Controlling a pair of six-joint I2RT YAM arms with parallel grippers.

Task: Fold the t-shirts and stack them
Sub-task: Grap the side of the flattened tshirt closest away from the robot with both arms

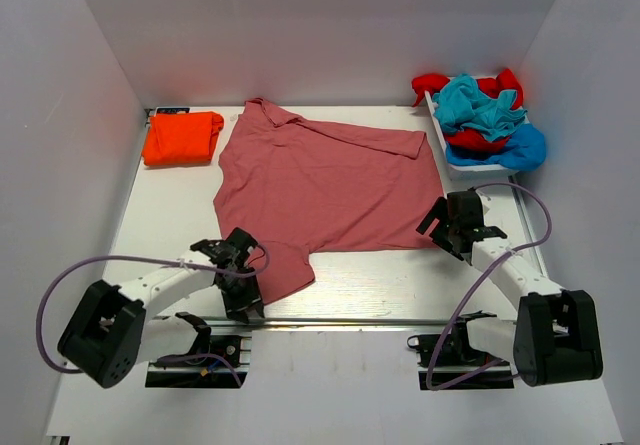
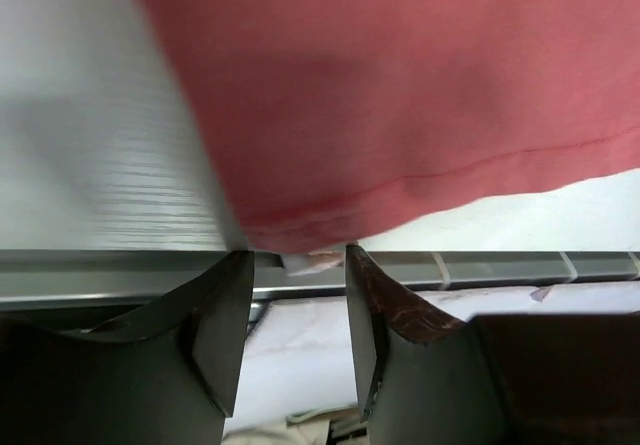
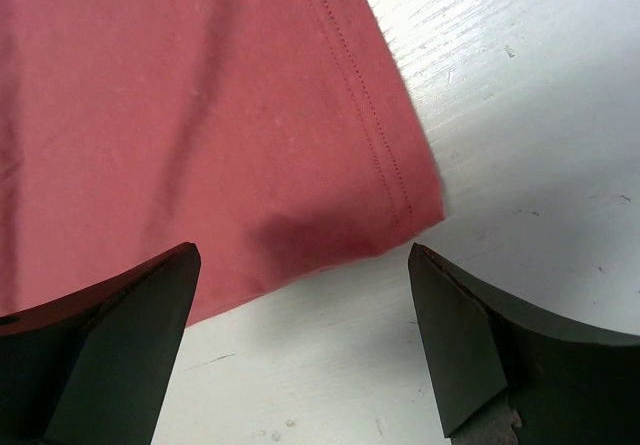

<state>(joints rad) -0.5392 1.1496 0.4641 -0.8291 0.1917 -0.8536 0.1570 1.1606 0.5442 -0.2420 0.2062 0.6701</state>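
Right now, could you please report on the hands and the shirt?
Left hand part open at near edge of pink shirt, not gripping. Right hand wide open over its corner. Orange shirt, shirt pile well aside.

Pink-red t-shirt (image 1: pixel 325 190): spread flat mid-table, slightly skewed, one sleeve near the front edge.
Orange t-shirt (image 1: pixel 182 137): folded, far left.
Red, teal, blue t-shirts (image 1: pixel 480 115): crumpled heap, far right.

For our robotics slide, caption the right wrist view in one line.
Open right gripper poised over the hemmed corner of a dusty pink-red cotton t-shirt on a white table.
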